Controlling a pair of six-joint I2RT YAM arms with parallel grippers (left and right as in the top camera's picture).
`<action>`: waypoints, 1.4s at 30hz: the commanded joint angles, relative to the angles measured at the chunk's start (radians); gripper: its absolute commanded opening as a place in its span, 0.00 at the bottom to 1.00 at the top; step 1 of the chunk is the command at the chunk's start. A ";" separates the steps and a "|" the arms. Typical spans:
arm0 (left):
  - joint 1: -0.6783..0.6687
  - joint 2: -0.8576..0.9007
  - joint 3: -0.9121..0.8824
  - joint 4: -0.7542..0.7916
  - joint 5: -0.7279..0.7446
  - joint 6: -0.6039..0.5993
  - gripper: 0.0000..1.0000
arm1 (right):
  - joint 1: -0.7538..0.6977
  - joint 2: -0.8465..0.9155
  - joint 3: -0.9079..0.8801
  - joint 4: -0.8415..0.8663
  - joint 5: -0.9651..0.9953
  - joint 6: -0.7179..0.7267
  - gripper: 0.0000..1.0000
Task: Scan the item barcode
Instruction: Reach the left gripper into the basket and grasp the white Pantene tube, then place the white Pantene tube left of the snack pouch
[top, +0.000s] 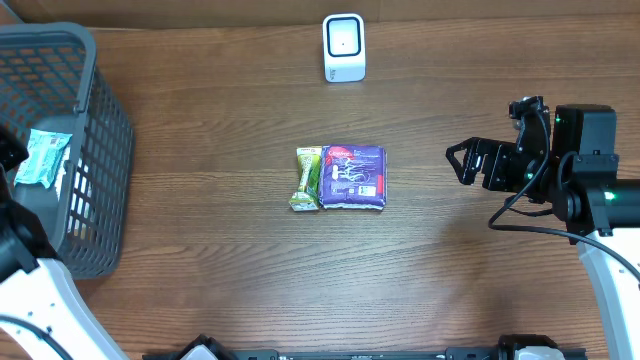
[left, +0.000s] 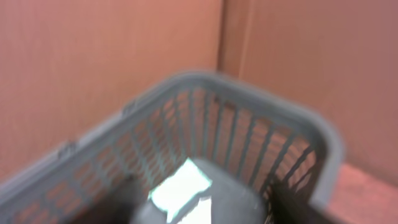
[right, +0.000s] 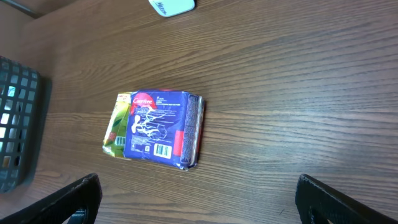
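**Booth:** Where's the item, and what are the claws up to?

**Me:** It's a flat purple plastic-wrapped packet (top: 352, 176), mid-table on the brown wooden table (top: 200, 260). It lies flat with one long edge touching a small green-and-yellow foil snack packet (top: 306, 180). From the right wrist camera I can see its barcode printed on the upturned face, down by the near short end. My right claw (top: 458, 165) hangs off to the packet's free side, well apart from it, jaws spread wide and holding nothing.

**Booth:** And the left one?

**Me:** It's over at the grey plastic mesh basket (top: 100, 120) on the far left, where a pale teal packet (top: 45, 158) shows by the rim. That wrist camera is all blur, so I can't tell whether the left claw is spread or clenched.

**Booth:** How will the purple one handle?

**Me:** Light and soft, I'd judge. It looks like a padded pack in glossy film, so it should give under the fingers and could slip. I doubt it's fragile, but a hard squeeze would buckle it and wrinkle the code.

**Booth:** So where do you take hold?

**Me:** I'd span the two short ends, pads on the edges and off the printed face, so the barcode isn't covered. I'd avoid the long side the green packet crowds, since a finger there could snag it. After that, the code has to face the white box-shaped barcode scanner (top: 344, 47) at the back of the table, well apart from here.
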 joint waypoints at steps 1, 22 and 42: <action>0.006 0.114 0.005 -0.032 -0.072 -0.062 1.00 | 0.004 -0.002 0.016 0.002 0.006 -0.004 1.00; 0.008 0.796 0.005 -0.201 -0.058 0.042 1.00 | 0.004 -0.002 0.016 -0.005 0.006 -0.005 1.00; -0.015 0.697 0.589 -0.585 0.102 0.032 0.04 | 0.004 -0.002 0.016 0.014 0.006 -0.005 1.00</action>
